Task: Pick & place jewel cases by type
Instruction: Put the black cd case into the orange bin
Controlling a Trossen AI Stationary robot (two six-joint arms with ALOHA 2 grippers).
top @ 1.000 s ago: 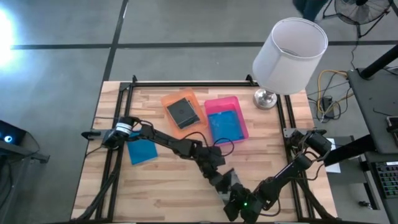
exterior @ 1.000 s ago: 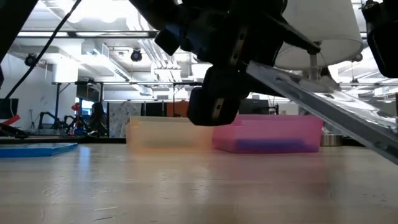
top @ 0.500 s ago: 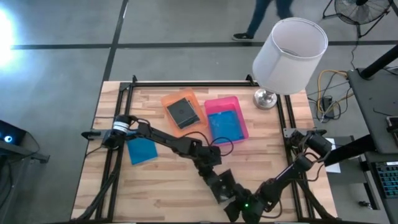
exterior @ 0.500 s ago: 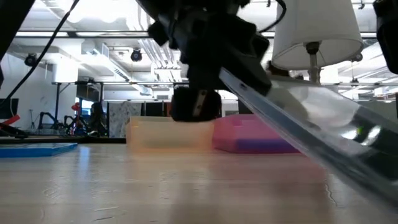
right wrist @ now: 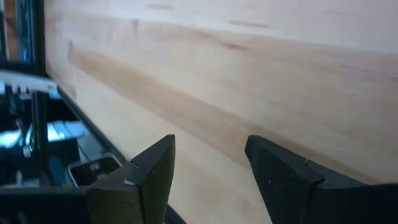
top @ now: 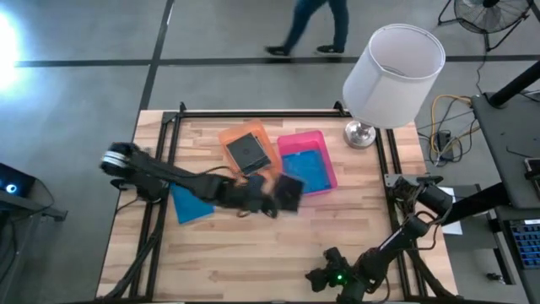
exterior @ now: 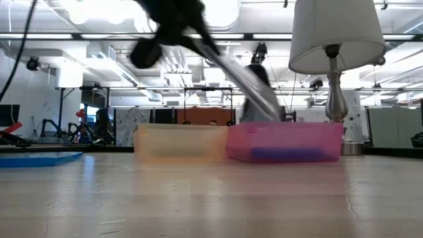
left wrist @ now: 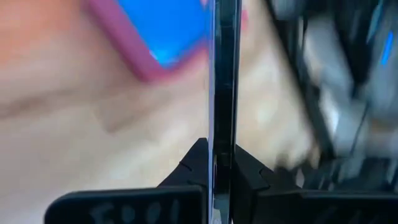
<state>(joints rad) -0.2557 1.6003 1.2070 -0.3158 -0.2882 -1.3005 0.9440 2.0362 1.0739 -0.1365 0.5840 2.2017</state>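
Centre of the high view: our left claw [top: 283, 192] pinches a dark jewel case [left wrist: 222, 93] on its thin edge, fingers [left wrist: 193, 165] pressed tight on either face, carrying it above the worktop [top: 253, 245] just below the two trays. The wrist view shows the case standing edge-on between the fingers, with the pink tray [top: 316, 139] and the blue case [top: 305, 169] inside it beyond.

To do this step well, we judge the dark case belongs with the other dark case [top: 247, 152] lying in the orange tray [top: 228, 135], up and left of the claw. We should carry it over that tray, lower it until a corner nears the tray floor, tilt it flat, and only then part the fingers, because a thin case gripped by its edge may swing or slip under a fast motion. We keep clear of the pink tray's wall on the way.

A second blue case [top: 192, 205] waits on the worktop at the left, partly under the arm.

Our right claw [right wrist: 208, 165] hangs spread and empty over the worktop at the lower edge of the frame.

Against the frame a second ago, the left arm has swung up from the lower centre, where both claws met, and its fingers have gone from spread to clamped.
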